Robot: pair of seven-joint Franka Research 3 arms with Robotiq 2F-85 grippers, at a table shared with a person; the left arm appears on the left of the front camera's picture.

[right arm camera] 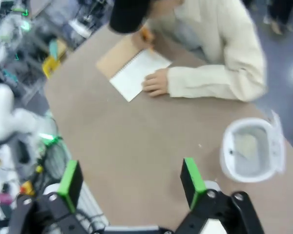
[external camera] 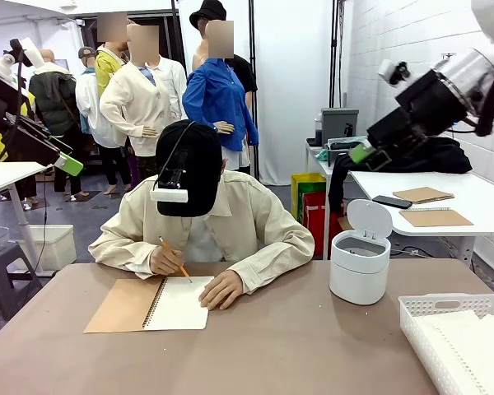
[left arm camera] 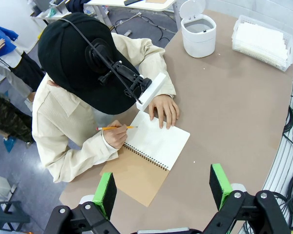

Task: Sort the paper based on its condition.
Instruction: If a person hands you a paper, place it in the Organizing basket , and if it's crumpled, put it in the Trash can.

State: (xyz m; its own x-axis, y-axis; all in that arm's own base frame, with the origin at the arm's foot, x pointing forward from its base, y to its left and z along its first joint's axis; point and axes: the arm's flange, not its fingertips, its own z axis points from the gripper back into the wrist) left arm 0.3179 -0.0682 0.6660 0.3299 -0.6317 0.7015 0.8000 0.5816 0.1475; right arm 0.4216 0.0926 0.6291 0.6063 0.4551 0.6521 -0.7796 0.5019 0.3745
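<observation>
Left gripper [left arm camera: 161,192] hovering wide open, empty; the paper [left arm camera: 158,141], still bound in notebook under person's hand [left arm camera: 164,108], lying just ahead below it. Right gripper [right arm camera: 132,181] also wide, farther off.

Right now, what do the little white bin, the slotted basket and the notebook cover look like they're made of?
The bin looks like smooth moulded plastic: even white walls with a soft sheen, and a hinged lid standing open. The basket also looks plastic, matte white, with regular moulded slots along its walls. The notebook cover looks like uncoated brown card, flat and dull, bound by what seems a wire spiral.
</observation>
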